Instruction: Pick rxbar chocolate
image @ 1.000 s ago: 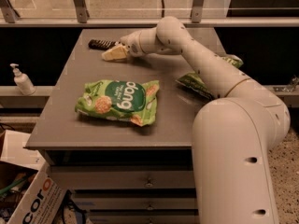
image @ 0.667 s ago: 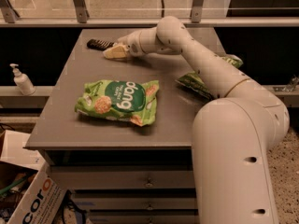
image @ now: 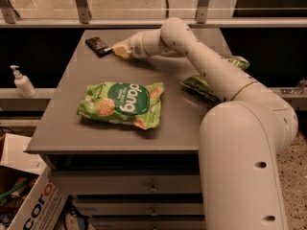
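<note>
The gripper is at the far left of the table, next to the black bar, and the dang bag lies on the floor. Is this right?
Not quite. The camera view shows the dang bag on the table, near its middle, not on the floor. The gripper is indeed at the far left, next to the black bar.

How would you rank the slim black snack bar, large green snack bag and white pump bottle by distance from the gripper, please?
The gripper is at the table's far side.
1. Slim black snack bar, right beside it.
2. Large green snack bag, mid-table.
3. White pump bottle, on the side ledge.
</note>
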Controlling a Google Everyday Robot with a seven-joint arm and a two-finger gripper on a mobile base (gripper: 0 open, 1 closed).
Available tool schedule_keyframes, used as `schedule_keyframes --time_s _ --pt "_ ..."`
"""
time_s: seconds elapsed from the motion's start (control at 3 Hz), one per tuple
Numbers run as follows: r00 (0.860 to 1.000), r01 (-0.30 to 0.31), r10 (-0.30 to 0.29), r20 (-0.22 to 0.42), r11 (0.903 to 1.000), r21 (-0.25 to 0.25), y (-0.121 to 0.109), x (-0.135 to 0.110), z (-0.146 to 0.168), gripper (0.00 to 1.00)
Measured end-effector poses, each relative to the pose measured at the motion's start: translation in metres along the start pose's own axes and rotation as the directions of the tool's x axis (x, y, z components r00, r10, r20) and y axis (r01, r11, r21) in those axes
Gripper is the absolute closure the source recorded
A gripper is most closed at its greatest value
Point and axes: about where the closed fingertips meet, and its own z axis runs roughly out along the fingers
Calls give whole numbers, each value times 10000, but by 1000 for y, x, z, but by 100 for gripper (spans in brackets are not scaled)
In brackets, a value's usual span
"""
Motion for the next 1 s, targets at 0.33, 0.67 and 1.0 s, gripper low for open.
schedule_keyframes --time_s 0.33,0.67,1.0 --pt "9996 93 -94 252 9999 61 3 -9 -4 100" --pt "9987 183 -189 482 9997 137 6 -18 -8 82" --pt "9980 328 -335 542 9994 149 6 -27 -5 58"
